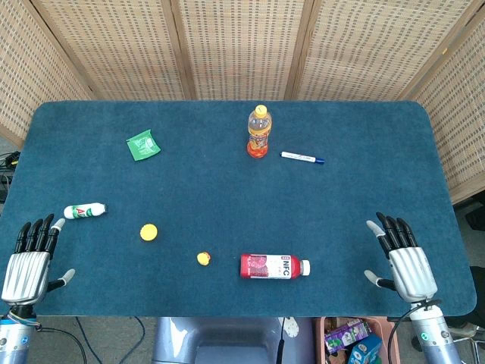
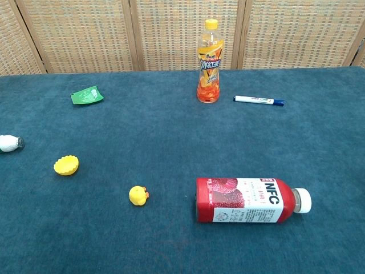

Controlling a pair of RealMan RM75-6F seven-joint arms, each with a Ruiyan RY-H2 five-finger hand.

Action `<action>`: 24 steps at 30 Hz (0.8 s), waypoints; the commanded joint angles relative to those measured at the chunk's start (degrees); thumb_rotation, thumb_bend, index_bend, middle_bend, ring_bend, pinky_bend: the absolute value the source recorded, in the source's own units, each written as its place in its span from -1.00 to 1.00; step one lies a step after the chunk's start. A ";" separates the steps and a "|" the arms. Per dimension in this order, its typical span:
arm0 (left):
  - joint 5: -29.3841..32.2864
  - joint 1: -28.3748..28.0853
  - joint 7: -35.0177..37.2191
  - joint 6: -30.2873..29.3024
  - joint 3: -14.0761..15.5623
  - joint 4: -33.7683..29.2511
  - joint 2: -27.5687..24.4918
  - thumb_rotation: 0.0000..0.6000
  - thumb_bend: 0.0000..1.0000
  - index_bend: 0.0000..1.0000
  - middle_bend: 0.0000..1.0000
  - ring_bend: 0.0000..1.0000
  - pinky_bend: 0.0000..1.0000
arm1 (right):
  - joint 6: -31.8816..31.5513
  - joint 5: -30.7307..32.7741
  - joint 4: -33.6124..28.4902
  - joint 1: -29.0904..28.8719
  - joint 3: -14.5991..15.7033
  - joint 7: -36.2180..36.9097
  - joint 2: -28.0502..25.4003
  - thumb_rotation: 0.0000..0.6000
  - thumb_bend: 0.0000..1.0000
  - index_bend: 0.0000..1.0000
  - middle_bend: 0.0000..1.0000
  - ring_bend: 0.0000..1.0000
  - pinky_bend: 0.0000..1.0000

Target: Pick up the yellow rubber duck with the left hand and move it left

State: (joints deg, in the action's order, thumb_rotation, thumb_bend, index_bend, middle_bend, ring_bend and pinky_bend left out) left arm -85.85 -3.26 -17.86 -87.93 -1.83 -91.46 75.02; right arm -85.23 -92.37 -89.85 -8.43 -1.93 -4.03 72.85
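Observation:
The small yellow rubber duck [image 1: 203, 258] [image 2: 138, 195] sits on the blue table near its front edge, a little left of centre. My left hand [image 1: 30, 261] hovers flat above the table's front left corner, fingers spread and holding nothing, far left of the duck. Above the front right corner my right hand [image 1: 404, 258] hovers the same way, open and empty. Neither hand appears in the chest view.
A yellow cup-shaped mould [image 1: 148, 232] [image 2: 66, 165] lies left of the duck. A red NFC bottle [image 1: 274, 266] [image 2: 251, 200] lies on its side to the duck's right. A small white bottle [image 1: 84, 211], a green packet [image 1: 142, 145], an upright orange drink [image 1: 258, 132] and a marker [image 1: 302, 158] lie farther back.

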 commanded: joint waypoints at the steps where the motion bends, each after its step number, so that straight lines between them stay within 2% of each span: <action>1: -0.14 0.05 -0.18 -0.08 0.12 -0.07 0.03 1.00 -0.71 -0.93 -1.00 -1.00 -1.00 | -0.15 -0.07 0.04 0.08 -0.01 0.14 -0.14 1.00 -1.00 -1.00 -1.00 -1.00 -1.00; 24: -1.03 -1.28 -0.12 2.53 0.86 -1.96 -0.72 1.00 -0.71 -0.88 -1.00 -1.00 -1.00 | 0.09 2.10 0.14 0.36 -1.00 1.30 -0.93 1.00 -1.00 -1.00 -1.00 -1.00 -1.00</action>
State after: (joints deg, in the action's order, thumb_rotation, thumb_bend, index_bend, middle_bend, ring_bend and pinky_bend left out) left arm -86.81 -4.46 -18.03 -85.49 -0.97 -93.32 74.31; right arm -85.15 -90.28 -89.72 -8.08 -2.92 -2.74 71.91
